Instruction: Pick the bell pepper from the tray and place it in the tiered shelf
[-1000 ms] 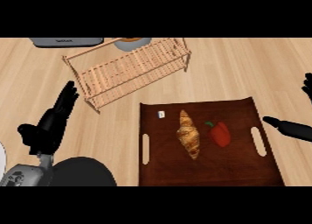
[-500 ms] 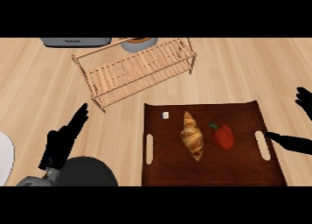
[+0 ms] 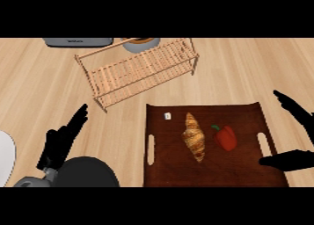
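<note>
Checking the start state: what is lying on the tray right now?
On the tray lie a croissant, a red bell pepper beside it, and a small white item near the far left corner. Nothing covers them.

My single head view is looking steeply down onto the worktop (image 3: pixel 42 79), with my left arm entering from the lower left and my right hand from the right edge.
</note>
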Robot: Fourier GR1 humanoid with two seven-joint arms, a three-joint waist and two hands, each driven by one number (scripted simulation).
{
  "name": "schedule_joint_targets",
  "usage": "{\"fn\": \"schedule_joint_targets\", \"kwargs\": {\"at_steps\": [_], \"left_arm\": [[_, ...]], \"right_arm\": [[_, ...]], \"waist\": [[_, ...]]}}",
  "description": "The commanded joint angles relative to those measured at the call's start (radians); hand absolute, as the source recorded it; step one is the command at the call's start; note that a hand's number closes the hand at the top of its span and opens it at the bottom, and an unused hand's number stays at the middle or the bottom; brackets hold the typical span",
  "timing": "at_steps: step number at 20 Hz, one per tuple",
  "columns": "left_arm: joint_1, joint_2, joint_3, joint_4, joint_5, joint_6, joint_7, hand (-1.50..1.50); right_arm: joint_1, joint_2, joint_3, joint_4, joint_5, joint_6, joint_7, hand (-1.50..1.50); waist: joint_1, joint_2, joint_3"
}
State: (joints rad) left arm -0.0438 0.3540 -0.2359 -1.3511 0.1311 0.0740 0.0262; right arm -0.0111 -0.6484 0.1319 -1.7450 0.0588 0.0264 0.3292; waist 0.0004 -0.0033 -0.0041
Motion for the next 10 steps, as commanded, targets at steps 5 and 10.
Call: {"fn": "schedule_joint_targets", "kwargs": {"at_steps": [5, 10], "left_arm": [[-0.02, -0.003, -0.012, 0.006, -0.008, -0.021, 0.01, 0.0], [0.022, 0.012, 0.022, 0.025, 0.004, -0.056, -0.058, 0.0]], "right_arm": [[-0.151, -0.169, 0.195, -0.103, 0.369, 0.088, 0.462, -1.5], [-0.307, 0.023, 0.366, -0.072, 0.494, 0.179, 0.704, -1.5]], "waist": [[0.029, 0.004, -0.003], [0.024, 0.005, 0.002]]}}
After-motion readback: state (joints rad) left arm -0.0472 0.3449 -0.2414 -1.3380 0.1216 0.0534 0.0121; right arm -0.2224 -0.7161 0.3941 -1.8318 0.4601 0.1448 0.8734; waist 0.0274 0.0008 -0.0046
